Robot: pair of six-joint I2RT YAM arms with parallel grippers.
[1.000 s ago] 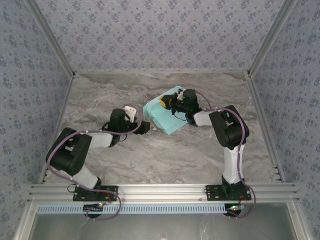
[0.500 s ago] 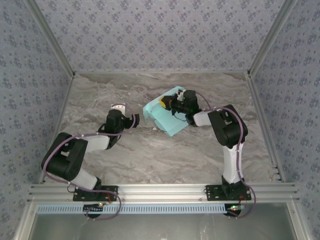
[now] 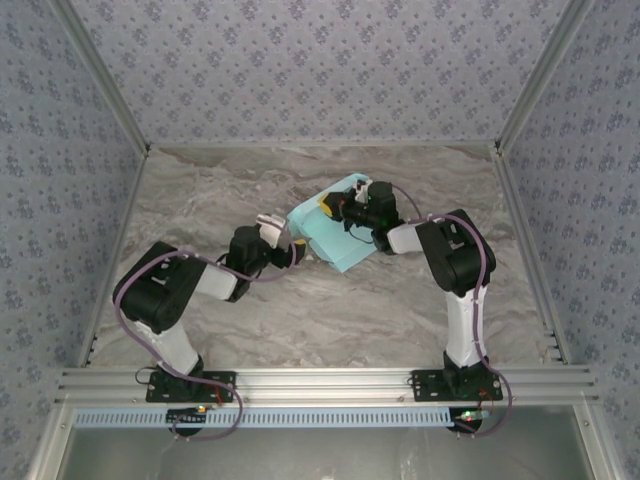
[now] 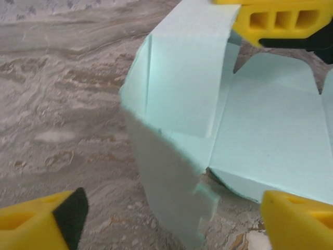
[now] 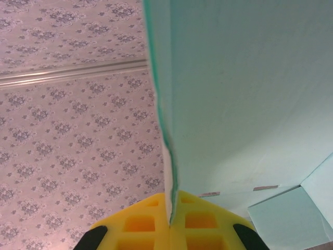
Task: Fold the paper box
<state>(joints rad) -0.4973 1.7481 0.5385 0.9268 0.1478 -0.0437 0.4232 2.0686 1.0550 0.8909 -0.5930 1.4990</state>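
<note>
The paper box [image 3: 338, 246] is a pale aqua card, partly folded, lying tilted on the marble table a little behind its middle. My right gripper [image 3: 331, 207] is shut on its far upper panel; in the right wrist view the yellow fingers [image 5: 151, 221] pinch the card's edge [image 5: 169, 156]. My left gripper [image 3: 292, 250] is at the box's near-left corner. In the left wrist view it [image 4: 171, 211] stands open, and a raised side flap [image 4: 166, 177] hangs between its fingers, touching neither. The right arm's yellow fingers [image 4: 276, 21] show at the top, holding the box [image 4: 270, 130].
The marble table [image 3: 300, 310] is closed in by patterned walls [image 3: 320, 70] at the back and sides. An aluminium rail [image 3: 320, 380] runs along the near edge, where both arm bases are bolted. Bare table lies left of and in front of the box.
My left arm pulled back to the left, then swung right again up to the box, so the side flap now stands between its fingers. The right gripper and the box have stayed put.
</note>
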